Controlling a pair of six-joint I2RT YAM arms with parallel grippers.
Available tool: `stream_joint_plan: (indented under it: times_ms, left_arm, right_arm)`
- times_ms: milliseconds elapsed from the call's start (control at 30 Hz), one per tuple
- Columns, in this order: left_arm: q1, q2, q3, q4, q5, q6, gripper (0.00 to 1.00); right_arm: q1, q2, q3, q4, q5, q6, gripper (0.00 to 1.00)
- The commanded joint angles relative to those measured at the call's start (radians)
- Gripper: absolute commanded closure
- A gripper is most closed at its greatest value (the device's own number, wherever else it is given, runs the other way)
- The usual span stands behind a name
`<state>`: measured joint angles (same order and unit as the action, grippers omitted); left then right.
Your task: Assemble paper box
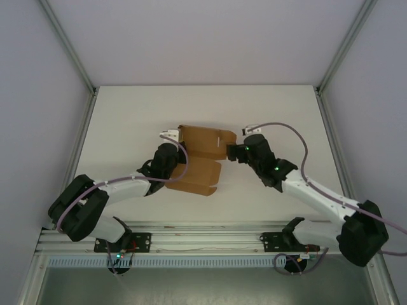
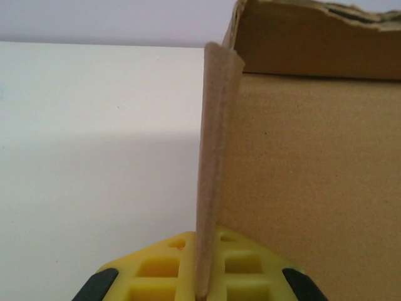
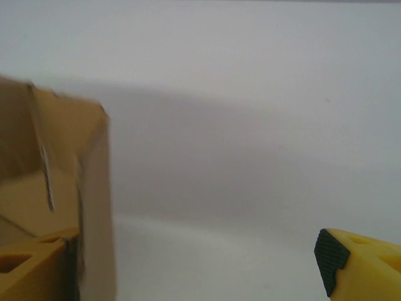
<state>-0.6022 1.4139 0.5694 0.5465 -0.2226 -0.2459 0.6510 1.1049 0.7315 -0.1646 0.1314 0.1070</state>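
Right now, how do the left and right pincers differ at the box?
The left pincer is shut on a flap of the paper box; the right pincer is open, gripping nothing. The left pincer sits at the box's left side, the right pincer at its right end. Both are yellow.

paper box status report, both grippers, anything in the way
Left gripper shut on a paper box panel edge. Right gripper open at its right-hand wall. Box half-folded, walls up. Nothing in the way.

The paper box [image 1: 202, 145] blocks the middle; the table [image 1: 203, 105] beyond lies open.
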Motion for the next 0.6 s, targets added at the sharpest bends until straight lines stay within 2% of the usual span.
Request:
stream_joint_plan:
  times_ms: [0, 133, 300, 567]
  left_arm:
    - [-0.005, -0.036, 0.034, -0.02, -0.031, -0.004, 1.0]
    - [-0.005, -0.039, 0.046, -0.039, -0.025, -0.007, 1.0]
    - [-0.005, -0.038, 0.042, -0.028, 0.008, -0.003, 1.0]
    - [-0.005, -0.001, 0.033, -0.007, 0.061, -0.009, 1.0]
  right_arm:
    - [-0.001, -0.071, -0.052, -0.081, -0.038, 0.021, 0.08]
    - [0.0, -0.086, -0.088, -0.066, -0.124, 0.016, 0.08]
    - [0.0, -0.027, -0.082, -0.029, -0.079, 0.001, 0.08]
    - [0.001, 0.042, -0.043, 0.154, -0.062, -0.004, 0.08]
